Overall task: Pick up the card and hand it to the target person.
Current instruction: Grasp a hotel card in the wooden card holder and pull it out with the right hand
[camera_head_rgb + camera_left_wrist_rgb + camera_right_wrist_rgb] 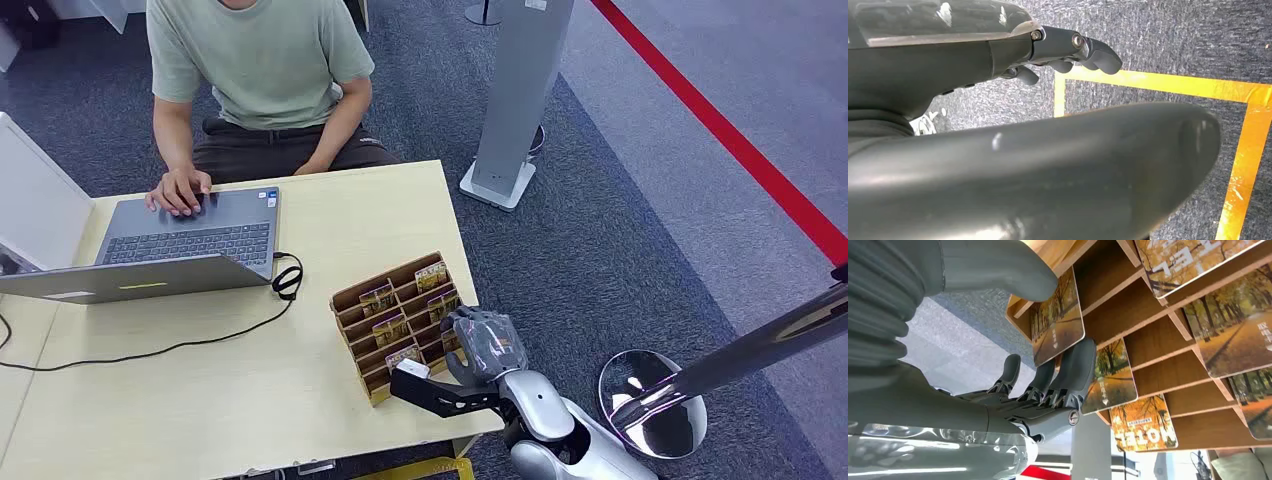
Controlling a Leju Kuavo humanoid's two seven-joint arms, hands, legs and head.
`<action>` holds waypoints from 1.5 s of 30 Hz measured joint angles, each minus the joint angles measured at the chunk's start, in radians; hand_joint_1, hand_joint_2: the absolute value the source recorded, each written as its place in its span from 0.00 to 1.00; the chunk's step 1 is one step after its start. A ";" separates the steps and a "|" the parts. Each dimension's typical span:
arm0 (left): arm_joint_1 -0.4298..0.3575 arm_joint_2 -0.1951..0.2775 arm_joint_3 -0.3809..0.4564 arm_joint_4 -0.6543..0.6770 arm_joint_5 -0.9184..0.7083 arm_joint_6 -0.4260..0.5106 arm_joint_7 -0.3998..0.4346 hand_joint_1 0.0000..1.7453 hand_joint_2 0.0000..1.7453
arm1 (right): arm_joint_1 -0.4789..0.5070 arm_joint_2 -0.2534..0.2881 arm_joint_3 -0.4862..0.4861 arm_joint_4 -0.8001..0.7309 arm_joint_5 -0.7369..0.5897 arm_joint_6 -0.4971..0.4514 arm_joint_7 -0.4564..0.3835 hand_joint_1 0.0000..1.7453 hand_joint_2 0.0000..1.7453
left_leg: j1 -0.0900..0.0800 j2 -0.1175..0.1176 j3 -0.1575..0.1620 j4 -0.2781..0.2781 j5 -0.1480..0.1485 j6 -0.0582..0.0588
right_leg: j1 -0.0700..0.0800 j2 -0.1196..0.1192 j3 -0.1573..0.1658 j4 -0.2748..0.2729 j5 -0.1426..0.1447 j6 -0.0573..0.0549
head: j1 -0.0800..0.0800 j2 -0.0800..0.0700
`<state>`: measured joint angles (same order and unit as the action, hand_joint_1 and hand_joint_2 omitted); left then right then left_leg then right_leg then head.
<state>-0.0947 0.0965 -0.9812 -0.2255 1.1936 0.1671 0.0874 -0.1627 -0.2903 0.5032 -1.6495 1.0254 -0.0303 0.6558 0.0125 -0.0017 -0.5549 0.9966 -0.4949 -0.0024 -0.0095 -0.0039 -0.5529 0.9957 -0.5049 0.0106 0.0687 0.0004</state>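
1. Silver forearm and elbow of the right arm enter the head view at about five o'clock, bent so the right hand (483, 343) reaches up and leftward to the table's (200, 400) near right corner.
2. Right hand rests against the right side of the wooden card rack (395, 322), its back turned up in the head view.
3. From the right wrist, the dark fingers (1075, 372) stand behind a card (1057, 322) in the rack's outer column while the thick thumb (998, 270) arches over its front; whether they actually pinch it, I cannot tell.
4. More cards sit in neighbouring slots.
5. Left hand (1068, 52) hangs over carpet with yellow floor tape (1158, 82), fingers loosely curled, holding nothing.
6. At about eleven o'clock a seated person (260, 70) has one hand on a laptop (180, 245).
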 joint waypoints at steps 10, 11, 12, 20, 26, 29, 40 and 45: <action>0.000 0.000 -0.004 0.000 0.000 0.000 0.000 0.00 0.00 | 0.003 0.000 0.000 0.009 -0.010 -0.002 0.002 0.55 1.00 | 0.000 0.000 0.000 0.000 0.000 0.000 | 0.000 0.000 0.000 0.000 0.000 0.000 | 0.000 0.000; 0.000 0.000 -0.004 0.000 0.000 0.000 0.000 0.00 0.00 | 0.003 0.000 -0.001 0.010 -0.010 -0.003 0.002 0.55 1.00 | 0.000 0.000 0.000 0.000 0.000 0.000 | 0.000 0.000 0.000 0.000 0.000 0.000 | 0.000 0.000; 0.000 0.000 -0.004 0.000 0.000 0.000 0.000 0.00 0.00 | 0.003 0.000 -0.001 0.010 -0.011 -0.003 0.002 0.57 1.00 | 0.000 0.000 0.000 0.000 0.000 0.000 | 0.000 0.000 0.000 0.000 0.000 0.000 | 0.000 0.000; 0.000 0.000 -0.005 0.000 0.001 0.001 -0.002 0.00 0.00 | 0.003 0.000 -0.001 0.011 -0.010 -0.012 0.000 0.90 1.00 | 0.000 0.000 0.000 0.000 0.000 0.000 | 0.000 0.000 0.000 0.000 0.000 0.000 | 0.000 0.000; 0.000 0.000 -0.005 0.000 0.002 0.001 -0.009 0.00 0.00 | 0.005 0.000 -0.002 0.012 -0.009 -0.034 -0.015 0.97 1.00 | 0.000 0.000 0.000 0.000 0.000 0.000 | 0.000 0.000 0.000 0.000 0.000 0.000 | 0.000 0.000; 0.000 0.000 -0.005 0.000 0.002 0.000 -0.012 0.00 0.00 | 0.006 0.000 -0.003 0.013 -0.009 -0.041 -0.022 0.88 1.00 | 0.000 0.000 0.001 0.000 0.000 0.000 | 0.000 0.000 0.000 0.000 0.000 0.000 | 0.000 0.000; 0.000 0.000 -0.005 0.000 -0.001 -0.002 -0.027 0.00 0.00 | 0.007 0.000 -0.004 0.013 -0.009 -0.051 -0.042 0.88 1.00 | 0.000 0.000 0.000 0.000 0.000 0.000 | 0.000 0.000 0.000 0.000 0.000 0.000 | 0.000 0.000; 0.000 0.000 -0.005 0.000 0.004 -0.015 -0.032 0.00 0.00 | -0.009 0.001 0.000 0.006 -0.024 -0.052 -0.084 0.88 1.00 | 0.000 0.000 0.000 0.000 0.000 0.000 | 0.000 0.000 0.001 0.000 0.000 0.000 | 0.000 0.000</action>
<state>-0.0945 0.0965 -0.9861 -0.2251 1.1981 0.1523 0.0554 -0.1713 -0.2889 0.5028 -1.6436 1.0010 -0.0826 0.5720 0.0125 -0.0018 -0.5548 0.9966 -0.4948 -0.0024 -0.0095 -0.0038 -0.5524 0.9960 -0.5048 0.0105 0.0687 0.0004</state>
